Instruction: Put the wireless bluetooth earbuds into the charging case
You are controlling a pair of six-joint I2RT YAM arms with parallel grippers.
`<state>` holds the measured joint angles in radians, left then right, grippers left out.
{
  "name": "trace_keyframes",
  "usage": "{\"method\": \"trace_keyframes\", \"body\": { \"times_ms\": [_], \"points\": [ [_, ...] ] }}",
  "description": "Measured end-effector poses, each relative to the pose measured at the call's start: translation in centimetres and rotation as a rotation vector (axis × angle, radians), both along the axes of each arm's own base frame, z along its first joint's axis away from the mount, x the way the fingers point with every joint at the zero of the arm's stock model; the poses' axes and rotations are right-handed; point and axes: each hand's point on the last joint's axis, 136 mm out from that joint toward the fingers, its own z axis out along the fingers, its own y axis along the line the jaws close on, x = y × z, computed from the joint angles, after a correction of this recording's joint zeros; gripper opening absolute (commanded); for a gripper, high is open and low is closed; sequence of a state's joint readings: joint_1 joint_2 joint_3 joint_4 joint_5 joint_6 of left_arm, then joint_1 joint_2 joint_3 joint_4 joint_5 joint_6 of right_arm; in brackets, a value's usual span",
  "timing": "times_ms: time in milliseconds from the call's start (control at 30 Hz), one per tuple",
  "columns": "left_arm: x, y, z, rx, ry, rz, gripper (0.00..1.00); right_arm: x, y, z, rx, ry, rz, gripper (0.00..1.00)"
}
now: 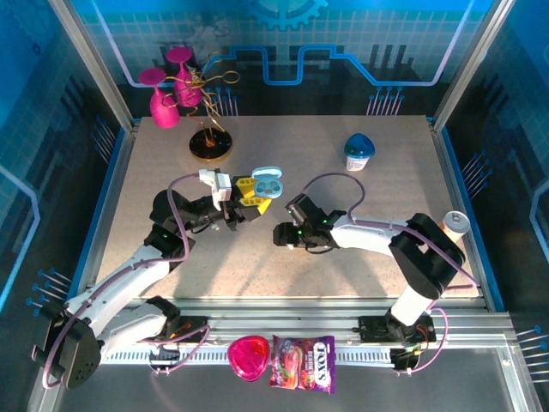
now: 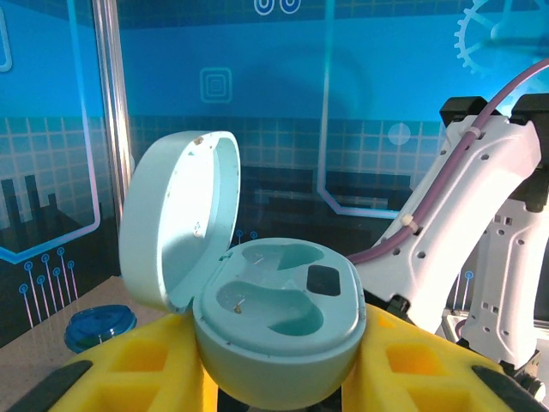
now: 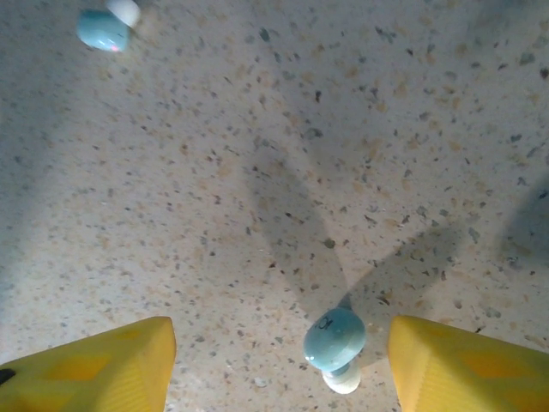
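Note:
My left gripper [image 1: 250, 196] is shut on the charging case [image 1: 268, 181] and holds it above the table. In the left wrist view the light-blue case [image 2: 279, 322] sits between the yellow fingers [image 2: 129, 369], its lid [image 2: 176, 219] swung open to the left, both sockets empty. My right gripper [image 1: 279, 233] points down at the table and is open. One pale blue earbud [image 3: 334, 336] lies on the table between its fingers [image 3: 467, 369], nearer the right one, touching neither. A second earbud [image 3: 103, 28] lies farther off.
A white container with a blue top [image 1: 358, 152] stands at the back right. Pink goblets [image 1: 167, 90] and a gold wire stand [image 1: 210, 142] are at the back left. A candy bag [image 1: 303, 352] and a pink object [image 1: 249, 356] lie on the front rail.

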<state>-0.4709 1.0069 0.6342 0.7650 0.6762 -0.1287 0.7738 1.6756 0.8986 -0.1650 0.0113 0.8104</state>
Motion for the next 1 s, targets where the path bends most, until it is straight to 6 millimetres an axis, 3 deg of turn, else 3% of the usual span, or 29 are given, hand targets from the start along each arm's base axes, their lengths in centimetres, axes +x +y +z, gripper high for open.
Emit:
{"method": "trace_keyframes", "body": {
  "times_ms": [133,600,833,1000],
  "points": [
    [0.0,0.0,0.0,0.0,0.0,0.0,0.31,-0.2,0.1,-1.0,-0.016,0.029,0.009,0.64],
    [-0.1,0.1,0.1,-0.001,-0.007,0.005,0.31,0.3,2.2,-0.2,-0.003,0.017,0.084,0.61],
    [-0.2,0.2,0.3,-0.006,-0.013,0.012,0.31,0.7,1.0,0.5,-0.148,-0.037,0.166,0.62],
    [-0.5,0.6,1.1,-0.02,-0.031,0.023,0.31,1.0,0.5,2.4,-0.299,-0.108,0.266,0.6]
  ]
}}
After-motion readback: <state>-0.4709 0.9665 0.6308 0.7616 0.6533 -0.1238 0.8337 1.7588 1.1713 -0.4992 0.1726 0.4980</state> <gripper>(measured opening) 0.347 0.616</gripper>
